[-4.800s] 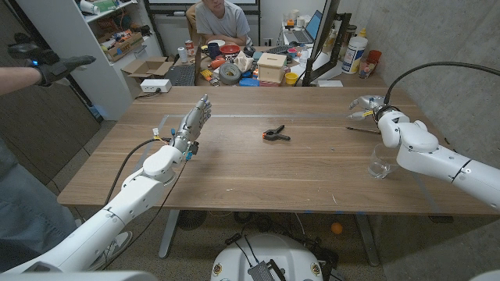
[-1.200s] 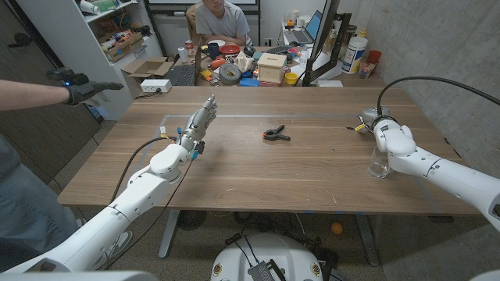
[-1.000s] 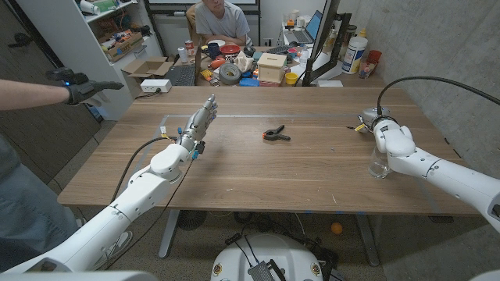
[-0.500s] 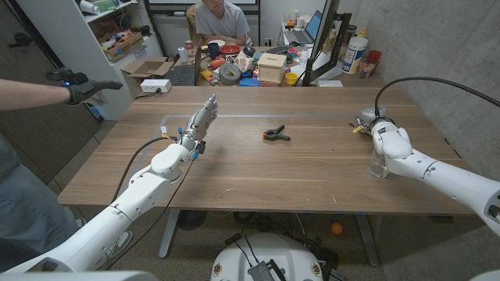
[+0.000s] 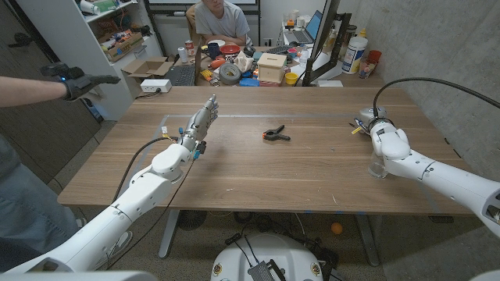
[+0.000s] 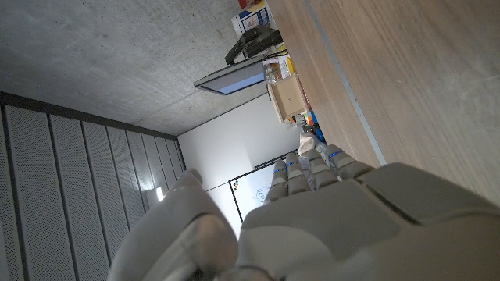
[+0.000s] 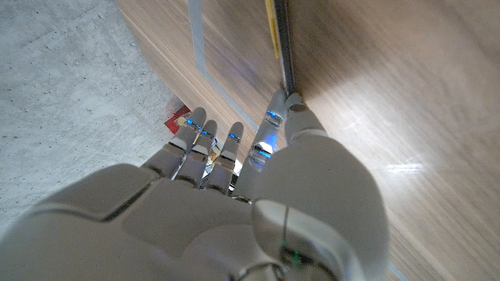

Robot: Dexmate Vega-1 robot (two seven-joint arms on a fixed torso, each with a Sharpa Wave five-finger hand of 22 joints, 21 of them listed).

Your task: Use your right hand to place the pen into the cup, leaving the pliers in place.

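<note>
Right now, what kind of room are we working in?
Most likely a robotics lab or workshop. Behind the wooden table a cluttered bench holds tape rolls, boxes and a laptop, a shelf holds parts, and the walls are bare concrete.

A robotics lab or workshop: bare concrete walls, a wooden surface on a metal frame, and behind it a cluttered bench with tape rolls, boxes, bottles and a laptop. Shelving stands nearby; a person sits at the bench.
</note>
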